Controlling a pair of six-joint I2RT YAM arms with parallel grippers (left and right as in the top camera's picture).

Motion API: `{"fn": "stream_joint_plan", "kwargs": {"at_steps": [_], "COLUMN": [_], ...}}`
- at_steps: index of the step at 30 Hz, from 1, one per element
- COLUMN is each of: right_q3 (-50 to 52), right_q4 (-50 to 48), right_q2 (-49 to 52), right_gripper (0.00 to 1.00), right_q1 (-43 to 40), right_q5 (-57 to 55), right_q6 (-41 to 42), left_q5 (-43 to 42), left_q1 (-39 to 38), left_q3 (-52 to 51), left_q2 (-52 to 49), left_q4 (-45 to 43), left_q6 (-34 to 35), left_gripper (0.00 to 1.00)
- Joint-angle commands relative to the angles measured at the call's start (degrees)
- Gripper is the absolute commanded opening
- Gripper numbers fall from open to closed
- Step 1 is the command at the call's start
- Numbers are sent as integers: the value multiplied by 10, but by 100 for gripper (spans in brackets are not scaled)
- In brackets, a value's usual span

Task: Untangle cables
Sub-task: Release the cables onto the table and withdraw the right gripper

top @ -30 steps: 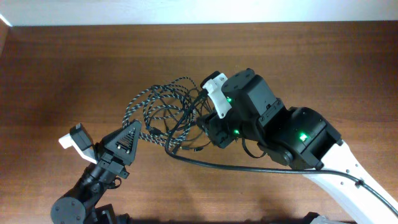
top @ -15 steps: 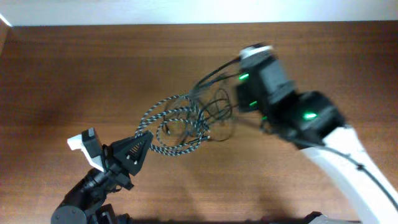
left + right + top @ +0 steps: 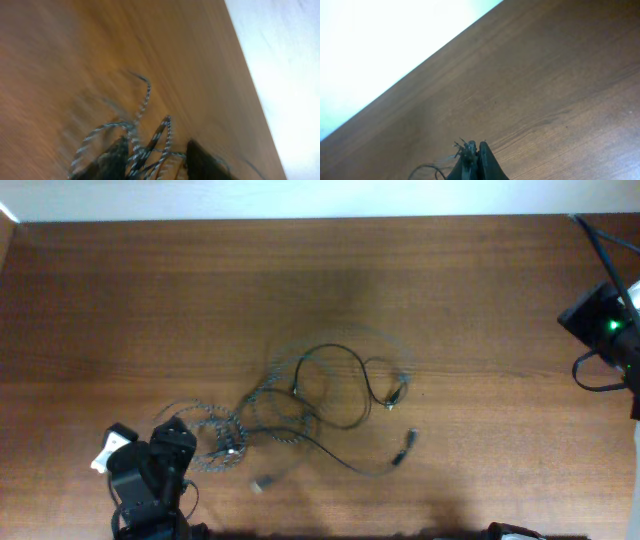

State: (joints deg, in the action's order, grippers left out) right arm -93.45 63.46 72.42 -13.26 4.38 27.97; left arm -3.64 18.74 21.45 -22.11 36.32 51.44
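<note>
two cords lie loosely tangled on the table, the heap's long axis running from lower left to upper right in the overhead view. at the left, the braided cord (image 3: 215, 438), speckled black and white, bunches in tight coils just beside the left arm (image 3: 148, 480) and stretches right and slightly up toward the middle. there it overlaps the thinner black cord (image 3: 335, 370), which opens into wide loops near the centre. a pale plug (image 3: 262, 483) rests on the wood just below the heap, and two dark plugs (image 3: 408, 440) point out to the right, apart from each other. the table (image 3: 120, 300) is brown wood with a long grain, and a white wall (image 3: 300, 198) runs along its far edge. in the blurred left wrist view the left gripper (image 3: 157, 145) stands with its fingers (image 3: 112, 160) parted, strands of the braided cord arching up between and ahead of them; whether the pads touch the cord cannot be told. at the far right edge of the overhead view sits the right arm (image 3: 605, 325), a green light on it, well apart from the cords. its wrist camera shows the right gripper (image 3: 476, 146) pressed closed over bare wood, a small dark wisp at the tips too blurred to name.
</note>
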Motion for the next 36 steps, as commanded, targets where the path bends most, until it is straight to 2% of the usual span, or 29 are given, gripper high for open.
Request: {"fn": "stream_joint_plan", "kwargs": {"at_steps": [1, 2, 3, 4, 5, 6, 7, 8, 11, 14, 17, 19, 20, 22, 23, 24, 25, 26, 28, 29, 30, 31, 33, 35, 36], "right_q3": [-7, -7, -7, -7, -7, -7, -7, -7, -7, -7, -7, -7, -7, -7, -7, -7, -6, -5, -5, -3, -3, -3, -3, 1, 2], "right_q4": [4, 4, 4, 5, 7, 9, 11, 15, 34, 39, 43, 54, 63, 70, 71, 71, 73, 73, 79, 80, 82, 84, 89, 95, 101], "right_q2": [-5, -5, -5, -4, -4, -4, -4, -4, -4, -4, -4, -4, -4, -4, -4, -4, -3, -2, 2, 4, 4, 4, 4, 4, 4], "right_gripper": [4, 5, 9, 15, 16, 17, 17, 18, 18, 18, 18, 18, 18, 18, 19, 21, 22, 22, 22, 22, 22, 22, 22, 22, 18], "right_q1": [-16, -15, -14, -14, -14, -14, -14, -14, -14, -14, -14, -14, -14, -14, -14, -14, -14, -14, -14, -14, -14, -14, -14, -14, -14], "right_q5": [51, 76, 104, 133, 146, 165, 176, 184, 183, 183, 183, 183, 178, 175, 175, 174, 174, 175, 175, 175, 175, 175, 175, 175, 177], "right_q6": [15, 15, 15, 14, 14, 14, 14, 14, 12, 7, 8, 8, 7, -27, -27, -27, -27, -39, -40, -40, -40, -40, -40, -40, -40], "left_q5": [49, 1, -24, -59, -92, -166, -217, -219, -205, -138, 15, 82, 78, -26, -63, -50, -36, -27, -24, -23, -6, 25, 36, -31, -57], "left_q1": [2, 2, 2, 2, 2, 2, 2, 2, -3, -36, -88, -106, -109, -109, -109, -109, -108, -108, -108, -108, -108, -108, -108, -108, -109], "left_q3": [0, 0, 0, 0, 0, 0, 0, 0, 0, 28, 150, 192, 196, 196, 196, 196, 196, 196, 196, 196, 195, 195, 198, 241, 261], "left_q2": [3, 3, 3, 3, 3, 3, 3, 3, -40, -135, -276, -348, -391, -467, -503, -538, -580, -615, -675, -694, -703, -704, -697, -646, -615], "left_q4": [-4, -5, -5, -5, -7, -25, -42, -41, -39, -35, 53, 80, 59, 0, -9, 0, 15, 22, 8, -5, -21, -24, -30, -17, -15], "left_q6": [-1, -1, -7, -50, -82, -153, -220, -253, -268, -267, -259, -222, -207, -196, -196, -195, -163, -123, -89, -83, -80, -66, -56, -57, -66], "left_gripper": [54, 49, 54, 78, 95, 99, 99, 99, 99, 100, 99, 99, 99, 99, 85, 69, 80, 99, 99, 79, 31, 2, 0, 0, 0]}}
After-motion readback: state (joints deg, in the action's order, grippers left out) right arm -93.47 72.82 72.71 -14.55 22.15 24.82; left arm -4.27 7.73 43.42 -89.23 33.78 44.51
